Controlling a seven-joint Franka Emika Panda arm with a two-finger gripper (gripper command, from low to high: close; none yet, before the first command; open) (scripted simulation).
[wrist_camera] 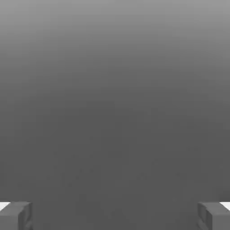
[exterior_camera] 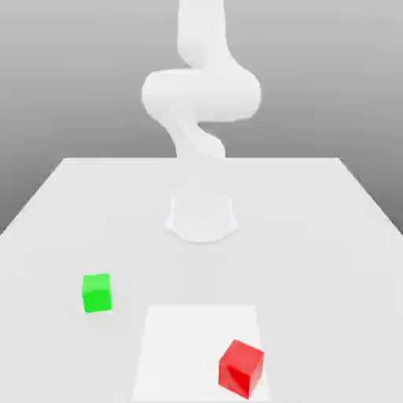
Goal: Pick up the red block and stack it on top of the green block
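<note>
Exterior view: red block askew, open hand to square up before gripping

Taking the exterior view as a clock face centred on the white square [exterior_camera: 177, 342], the red block [exterior_camera: 241, 368] sits towards 4 o'clock, near the square's edge. It is turned at an angle, one upright edge facing the camera. From it, the green block [exterior_camera: 97, 293] lies at about 10 o'clock, well apart on the pale table [exterior_camera: 315, 252], its top bare.

In the hand view the gripper [wrist_camera: 115, 215] is open, its two fingers spread wide with nothing between them.

The step in hand, I judge, is reaching for the red block; stacking has yet to begin. Good practice would be to centre the hand above the block first, then turn the wrist until the fingers match two opposite faces. Closing across corners could spin the cube or leave it crooked in the grip. Come straight down, fingers clear on both sides, and close around the middle of the faces. Lift straight up before heading towards 10 o'clock, high enough to clear the green top.
</note>
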